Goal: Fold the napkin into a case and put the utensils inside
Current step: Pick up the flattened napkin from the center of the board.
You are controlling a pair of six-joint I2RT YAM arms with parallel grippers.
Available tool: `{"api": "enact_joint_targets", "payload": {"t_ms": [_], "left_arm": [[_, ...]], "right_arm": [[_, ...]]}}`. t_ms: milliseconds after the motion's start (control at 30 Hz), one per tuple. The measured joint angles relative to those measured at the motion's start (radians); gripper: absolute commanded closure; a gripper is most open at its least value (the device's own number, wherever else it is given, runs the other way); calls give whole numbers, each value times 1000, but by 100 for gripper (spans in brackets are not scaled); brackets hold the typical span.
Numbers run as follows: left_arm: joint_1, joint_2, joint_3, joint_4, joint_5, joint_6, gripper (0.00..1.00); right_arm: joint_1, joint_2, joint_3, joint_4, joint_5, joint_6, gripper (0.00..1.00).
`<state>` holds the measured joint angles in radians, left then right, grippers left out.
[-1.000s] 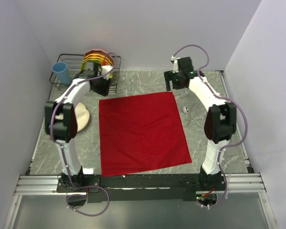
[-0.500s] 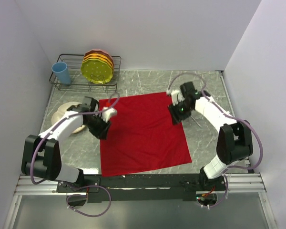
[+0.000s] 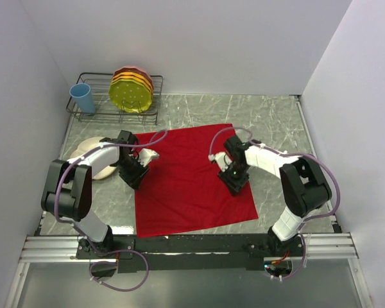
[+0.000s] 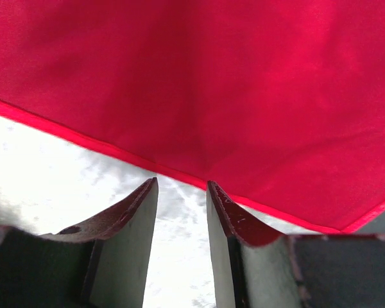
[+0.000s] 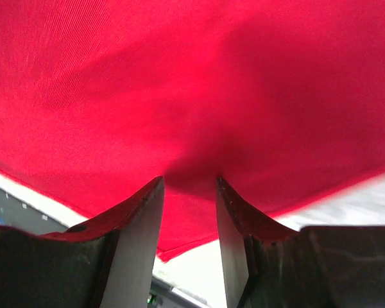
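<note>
Spanning the white-walled cell: 1 table, grey marbled top.

1 napkin, red and matte, spread flat at the centre of the table. Its near edge lies close to the table's near edge. Its far edge stops short of the far wall.

2 arms, white with black joints. The left arm is bent low over the left side and reaches to the napkin's left edge. The right arm is bent low from the right and reaches onto the right part of the napkin.

1 rack, wire, in the far left corner. It holds yellow and orange plates on edge, and 1 cup, blue, at its left end.

1 cream plate, left of the napkin, partly under the left arm.

1 left gripper, at the napkin's left hem. The jaws stand a narrow gap apart, bare table shows between the fingers, and the hem runs just past the tips.

1 right gripper, tips down on the cloth just inside the right edge. The jaws stand a narrow gap apart, and the cloth puckers into a dark fold at the fingertips. That fold is not clamped.
</note>
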<state>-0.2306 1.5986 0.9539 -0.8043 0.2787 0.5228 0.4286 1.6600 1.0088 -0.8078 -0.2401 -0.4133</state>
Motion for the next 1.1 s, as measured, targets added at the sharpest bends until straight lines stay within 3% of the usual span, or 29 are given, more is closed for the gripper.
{"api": "enact_joint_targets", "payload": {"t_ms": [300,533,733,800,900,1000,1100], "left_arm": [[75,48,27,-11,-24,55,53],[184,12,149,-42,106,56,42],[222,-172,196,198,184,-131,38],[220,-222,188,320,190,-219,26],[220,-263,145,520,187,-358,30],[220,-209,154,623,186,-479,34],[220,-61,260,621,161,-581,31]], "right_arm": [[81,16,-37,-48,-5,-41,54],[146,13,-6,-145,-124,-75,42],[-60,11,307,-141,-194,-16,38],[-137,22,430,-93,-177,22,37],[-204,80,583,-25,-117,72,37],[-241,206,735,26,-64,121,37],[-256,361,855,64,-22,165,37]]}}
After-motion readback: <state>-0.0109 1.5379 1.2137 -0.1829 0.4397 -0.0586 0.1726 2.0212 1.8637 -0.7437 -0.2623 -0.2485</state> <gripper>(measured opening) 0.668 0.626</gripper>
